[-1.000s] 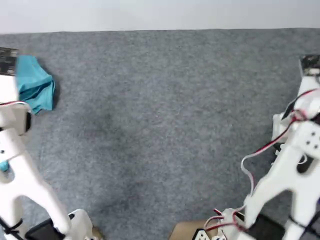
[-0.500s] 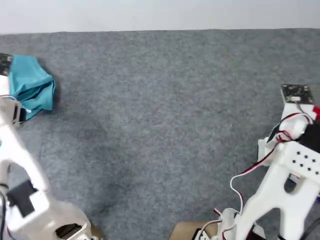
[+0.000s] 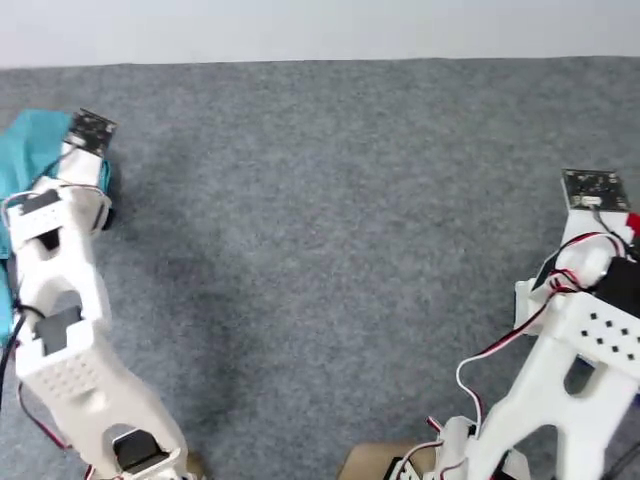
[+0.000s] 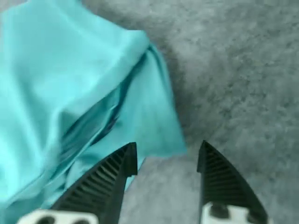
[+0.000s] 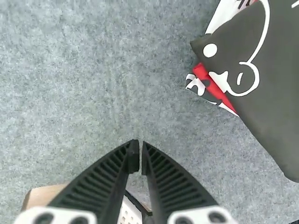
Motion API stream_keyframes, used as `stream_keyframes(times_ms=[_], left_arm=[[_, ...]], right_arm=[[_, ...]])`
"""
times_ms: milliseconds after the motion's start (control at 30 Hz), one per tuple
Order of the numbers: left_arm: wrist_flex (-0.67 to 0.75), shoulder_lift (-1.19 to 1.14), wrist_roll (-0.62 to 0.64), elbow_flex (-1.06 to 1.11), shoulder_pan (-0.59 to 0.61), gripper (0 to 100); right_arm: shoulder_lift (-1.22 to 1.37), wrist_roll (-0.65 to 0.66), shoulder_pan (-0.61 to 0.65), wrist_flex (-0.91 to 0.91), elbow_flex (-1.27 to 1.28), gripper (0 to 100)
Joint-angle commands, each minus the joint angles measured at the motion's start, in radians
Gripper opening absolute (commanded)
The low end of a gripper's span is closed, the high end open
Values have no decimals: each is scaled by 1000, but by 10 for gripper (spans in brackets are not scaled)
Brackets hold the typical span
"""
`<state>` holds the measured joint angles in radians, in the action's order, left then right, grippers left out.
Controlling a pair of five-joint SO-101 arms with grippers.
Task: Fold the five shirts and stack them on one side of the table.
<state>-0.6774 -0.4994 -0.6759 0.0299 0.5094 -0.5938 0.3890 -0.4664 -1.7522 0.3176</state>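
A crumpled teal shirt (image 3: 30,140) lies at the far left of the grey felt table (image 3: 330,220), partly hidden under my left arm (image 3: 60,260). In the left wrist view the teal shirt (image 4: 70,93) lies just beyond my left gripper (image 4: 168,154), which is open above the shirt's edge with nothing between its fingers. My right arm (image 3: 580,330) stands at the right side of the table. My right gripper (image 5: 139,147) is shut and empty above bare felt. A black shirt with a white and red print (image 5: 261,93) lies a short way beside it.
A brown board (image 3: 375,462) sits at the table's front edge between the arm bases. The wide middle of the grey felt lies between the two arms. A pale wall (image 3: 320,30) runs along the table's far edge.
My left arm has swung in from the left edge and now covers part of the teal shirt. My right arm shifted inward and lower a second ago, then stayed still.
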Motion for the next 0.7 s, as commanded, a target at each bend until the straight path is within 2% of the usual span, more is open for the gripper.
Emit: stream_keyframes(times_ms=[0, 67, 200, 233, 467, 667], left_arm=[[64, -54, -11, -51, -11, 213], [61, -106, -11, -102, -11, 183], [55, -164, -38, -194, -11, 7], [34, -161, -38, -213, -11, 3], [-322, 32, -37, -325, -60, 5], [-608, 288, -34, -351, -201, 5]], right_arm=[[-27, -3, 7, -44, -5, 9], [-27, -3, 7, -44, -5, 9], [-27, -3, 7, -44, -5, 9], [-27, -3, 7, -44, -5, 9], [-27, -3, 8, -44, -5, 9], [-27, -3, 8, -42, -5, 9]])
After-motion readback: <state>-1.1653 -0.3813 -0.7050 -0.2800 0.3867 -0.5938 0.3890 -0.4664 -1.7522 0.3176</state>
